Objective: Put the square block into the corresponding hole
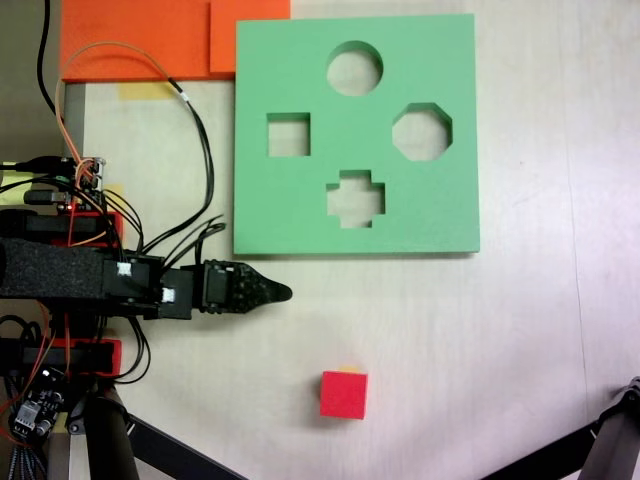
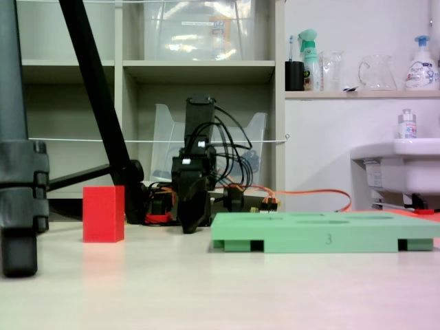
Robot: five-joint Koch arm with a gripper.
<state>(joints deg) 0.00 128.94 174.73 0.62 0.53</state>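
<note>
Claw (image 1: 280, 292) empty, low over table; jaws stacked one behind other in both fixed views, so can't tell whether mine are wide or narrow. Red cube (image 1: 344, 395) sits on bare table, well apart from green board (image 1: 455, 215), near-side of it, also apart from claw tip. Square hole (image 1: 288, 135) empty, toward board's left in top-down view. Step, I judge: approach, grasp not yet begun. Next move calls for swinging over cube, spreading jaws, squaring to its faces. Readable writing: "3" on board's front edge (image 2: 328, 239).

arm: bent, gripper slanting down to the table, pointing right in the top-down fixed view
gripper (image 1: 280, 292): can't tell whether jaws are wide or narrow, nothing in them, tip low
</note>
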